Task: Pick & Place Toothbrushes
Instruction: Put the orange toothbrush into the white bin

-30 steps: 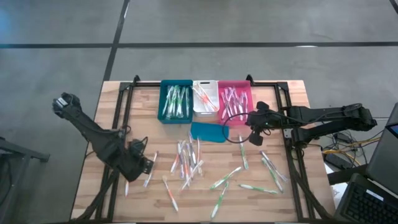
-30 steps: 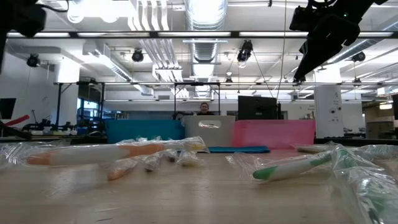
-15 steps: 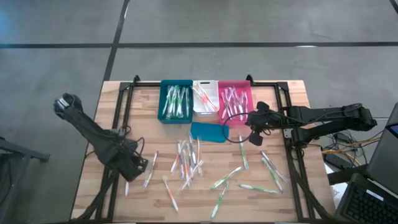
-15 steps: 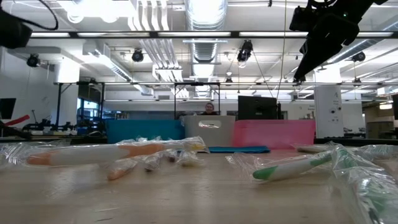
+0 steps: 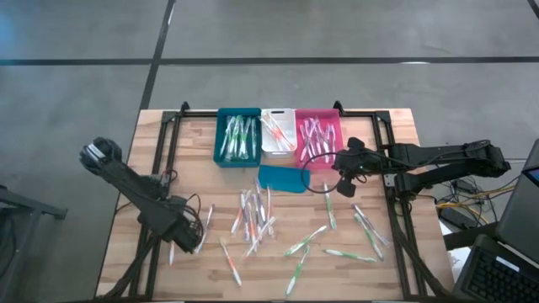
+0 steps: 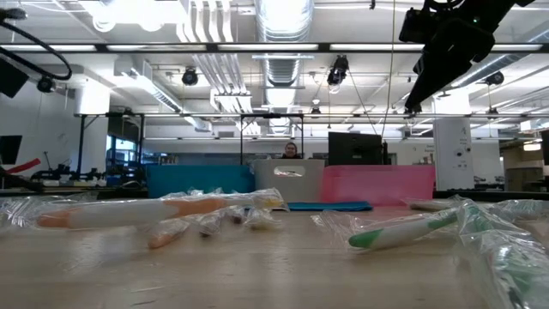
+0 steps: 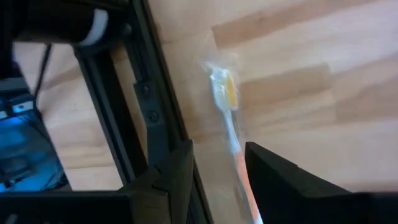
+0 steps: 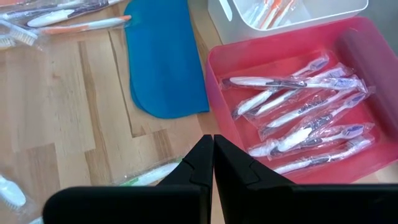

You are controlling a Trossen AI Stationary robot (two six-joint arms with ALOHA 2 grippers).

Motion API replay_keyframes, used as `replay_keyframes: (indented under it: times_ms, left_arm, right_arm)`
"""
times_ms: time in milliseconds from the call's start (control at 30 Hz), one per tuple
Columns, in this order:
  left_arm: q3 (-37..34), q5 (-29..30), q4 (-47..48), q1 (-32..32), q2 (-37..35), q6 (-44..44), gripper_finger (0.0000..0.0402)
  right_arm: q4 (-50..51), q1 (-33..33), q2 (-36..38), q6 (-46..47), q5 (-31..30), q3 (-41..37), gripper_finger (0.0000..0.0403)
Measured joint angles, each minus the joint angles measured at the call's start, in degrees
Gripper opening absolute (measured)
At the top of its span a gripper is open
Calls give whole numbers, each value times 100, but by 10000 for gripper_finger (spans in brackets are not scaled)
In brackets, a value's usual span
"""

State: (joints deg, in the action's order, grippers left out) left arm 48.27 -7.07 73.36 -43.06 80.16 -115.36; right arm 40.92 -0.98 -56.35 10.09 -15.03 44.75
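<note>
From above, the left gripper (image 5: 187, 235) hangs over the table's left edge beside a stray toothbrush (image 5: 202, 228); the right gripper (image 5: 346, 183) waits near the pink bin (image 5: 319, 135). At the left wrist, open fingers (image 7: 180, 165) straddle an orange toothbrush (image 7: 227, 118): I'd centre it, then drop straight. The right wrist's fingers (image 8: 200, 163) are closed, empty.

Dark jointed arms, black cabling, apparently matte claws.
</note>
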Motion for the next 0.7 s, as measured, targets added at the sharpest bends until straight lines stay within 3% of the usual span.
replay_keyframes:
  times_ms: [333, 533, 700]
  left_arm:
    - [-4, -39, -11, 548, 657, 697, 151]
    - [-81, -449, -54, 726, 1028, 994, 151]
    - [-197, -587, -730, 726, 1099, 1197, 151]
  right_arm:
    - [-109, 1, -1, 2, 0, 0, 8]
    - [-105, -1, 1, 2, 0, 0, 8]
    - [-105, 0, -1, 2, 0, 0, 8]
